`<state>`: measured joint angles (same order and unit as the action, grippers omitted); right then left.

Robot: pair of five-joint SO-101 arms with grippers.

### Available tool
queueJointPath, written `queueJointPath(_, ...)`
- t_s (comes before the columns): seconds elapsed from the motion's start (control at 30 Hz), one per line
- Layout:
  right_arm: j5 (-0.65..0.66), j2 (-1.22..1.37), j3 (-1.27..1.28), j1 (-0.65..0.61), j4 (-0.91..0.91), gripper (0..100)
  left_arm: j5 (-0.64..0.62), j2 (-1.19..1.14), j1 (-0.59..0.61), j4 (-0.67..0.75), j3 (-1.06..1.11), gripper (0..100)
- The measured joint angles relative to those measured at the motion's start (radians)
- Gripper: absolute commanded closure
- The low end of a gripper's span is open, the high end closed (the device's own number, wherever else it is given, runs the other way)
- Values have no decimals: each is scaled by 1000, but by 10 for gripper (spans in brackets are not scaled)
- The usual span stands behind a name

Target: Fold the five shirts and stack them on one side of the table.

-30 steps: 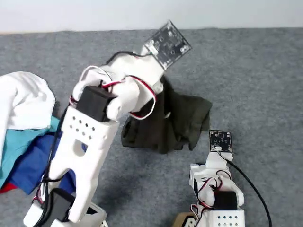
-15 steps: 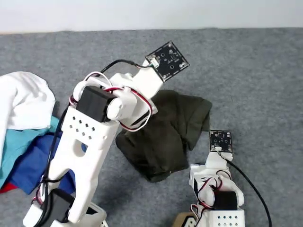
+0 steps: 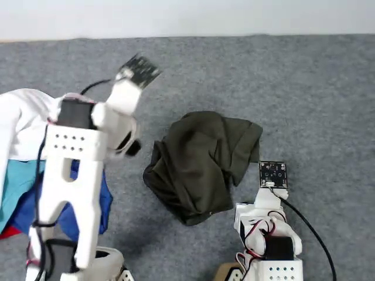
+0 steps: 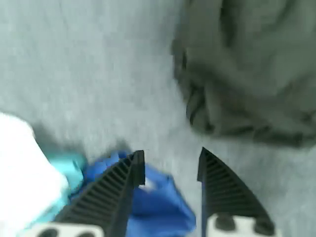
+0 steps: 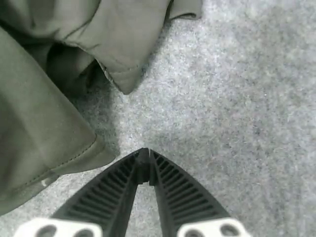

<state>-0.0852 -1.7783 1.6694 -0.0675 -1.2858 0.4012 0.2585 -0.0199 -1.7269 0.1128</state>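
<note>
Left hand (image 4: 170, 158) parted, empty, above heap of white, teal and blue cloth shirts (image 3: 23, 146) | right hand (image 5: 148, 154) closed, empty, beside crumpled dark olive fabric shirt (image 3: 202, 161) mid grey carpeted tabletop (image 3: 316, 88) | I judge nothing folded or stacked yet.

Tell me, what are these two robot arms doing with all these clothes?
They are meant to fold shirts and stack them. At this moment neither arm holds anything. A dark olive shirt lies crumpled, not folded, in the middle of the grey table. The left pincer hangs open above the edge of a blue shirt, which is heaped with a white shirt and a teal shirt at one side. The right pincer is shut and empty, beside the olive shirt's hem.
</note>
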Motion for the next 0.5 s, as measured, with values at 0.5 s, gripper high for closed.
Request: queueJointPath(0.5, 0, 0, 0, 0, 0, 987, 370, 374, 465, 5, 632, 816)
